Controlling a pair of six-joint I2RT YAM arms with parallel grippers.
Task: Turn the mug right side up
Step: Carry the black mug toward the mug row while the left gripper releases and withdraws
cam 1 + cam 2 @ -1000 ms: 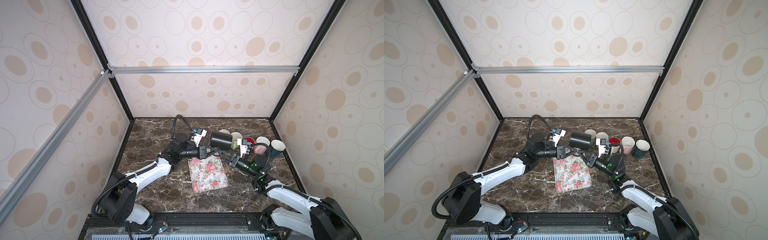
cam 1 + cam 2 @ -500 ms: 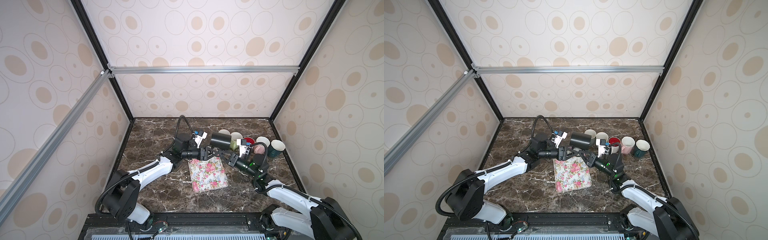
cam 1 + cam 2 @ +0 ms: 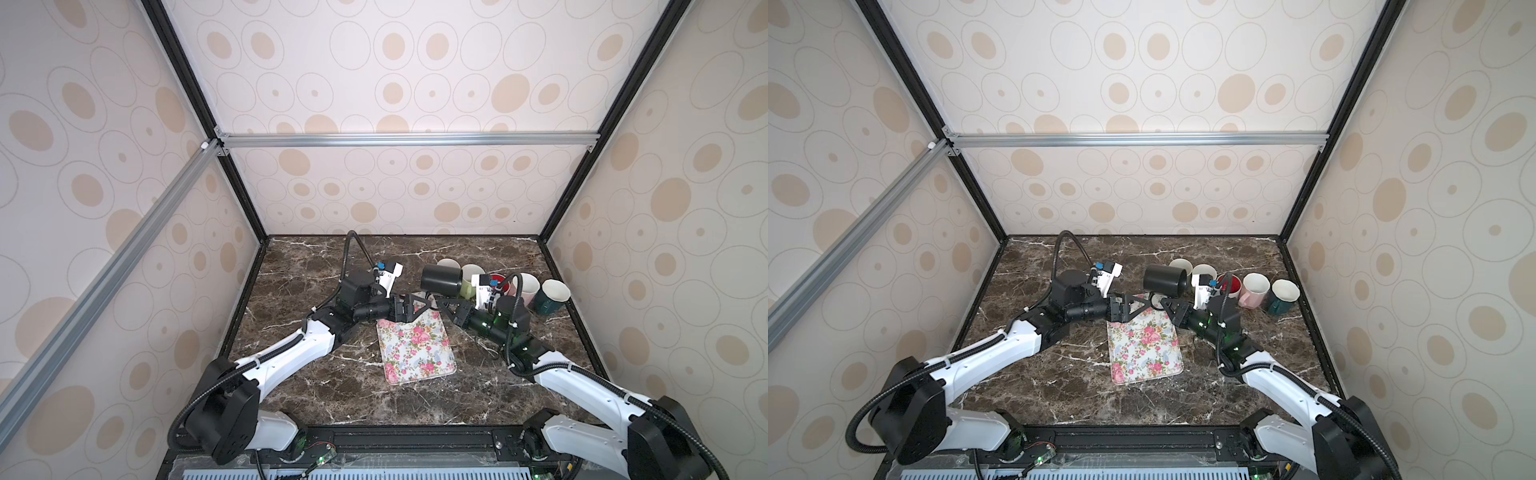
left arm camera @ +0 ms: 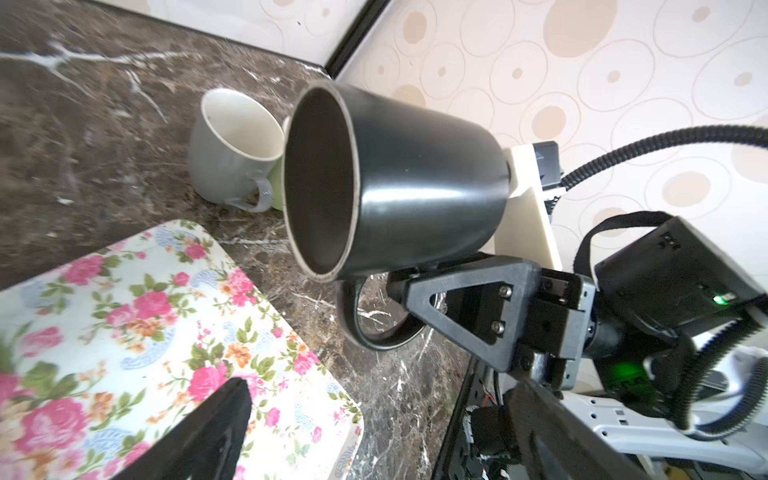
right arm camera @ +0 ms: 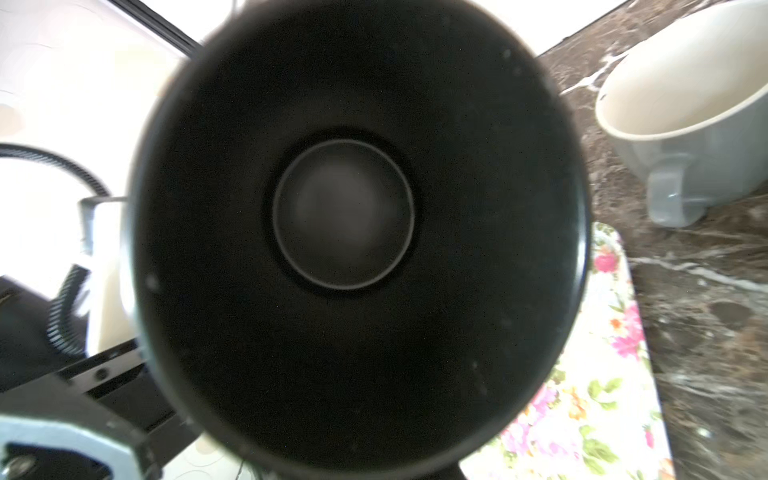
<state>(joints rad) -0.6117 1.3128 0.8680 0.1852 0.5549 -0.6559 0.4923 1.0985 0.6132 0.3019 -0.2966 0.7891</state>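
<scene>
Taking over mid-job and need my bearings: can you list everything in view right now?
black mug: 1, black, held sideways off the table, above the tray's far end
grey mug: 1, grey outside and white inside, upright at the left end of the back row
light green mug: 1, light green, next in the row, partly hidden
red mug: 1, red, mid row
pink mug: 1, pink, upright
dark green mug: 1, dark green, right end of the row
tray: 1, floral, table centre
table: 1, dark marble
left gripper: open, over the tray's far edge
right gripper: shut on the black mug's handle
</scene>
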